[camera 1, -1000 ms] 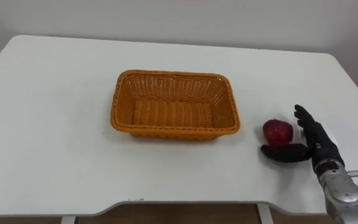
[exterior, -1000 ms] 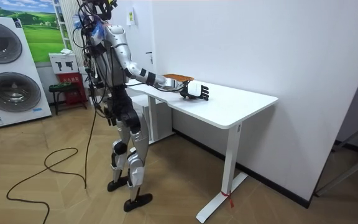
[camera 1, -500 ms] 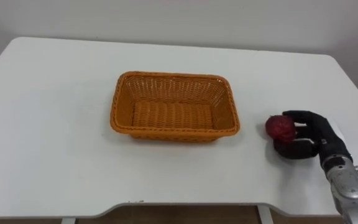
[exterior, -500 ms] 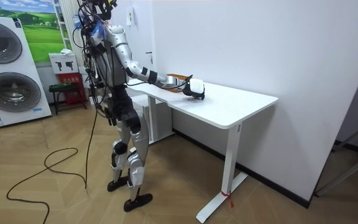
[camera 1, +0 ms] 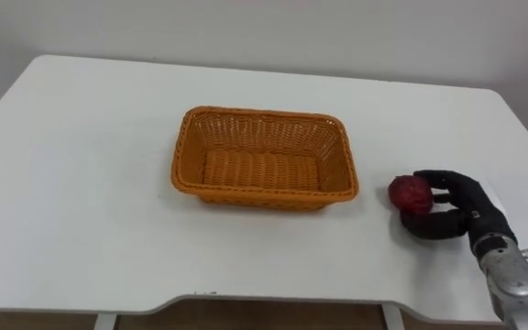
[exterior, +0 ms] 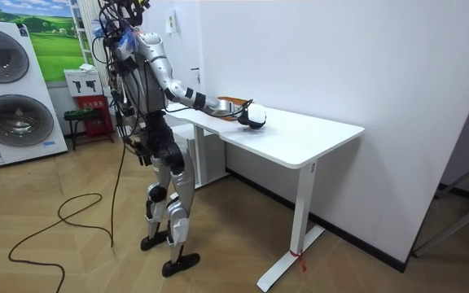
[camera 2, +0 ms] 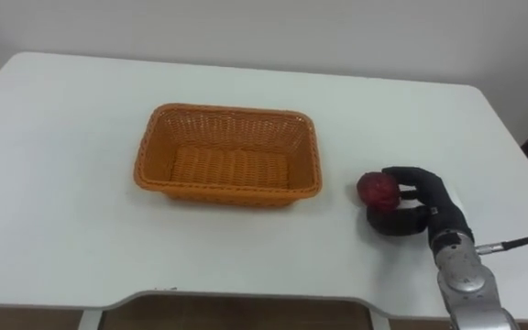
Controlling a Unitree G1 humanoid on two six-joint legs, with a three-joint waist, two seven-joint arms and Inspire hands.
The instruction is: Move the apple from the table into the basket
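A red apple [camera 1: 410, 192] rests on the white table [camera 1: 81, 183], to the right of an orange wicker basket [camera 1: 262, 159]. My right hand [camera 1: 452, 206] has its dark fingers and thumb curled round the apple from the right side. In the right eye view the same hand [camera 2: 413, 206] wraps the apple [camera 2: 377, 190] beside the basket [camera 2: 229, 154]. In the room view I stand at the table's long front side, with my right hand [exterior: 255, 117] stretched out over the tabletop. The basket holds nothing.
The table's front edge [camera 1: 273, 298] runs close below the hand. Its right edge [camera 1: 521, 119] lies well beyond the apple, past the hand. In the room view a washing machine [exterior: 10, 89] stands at the room view's left, behind me.
My right hand's fingers have curled from straight to closed round the apple. The eye views have shifted slightly.
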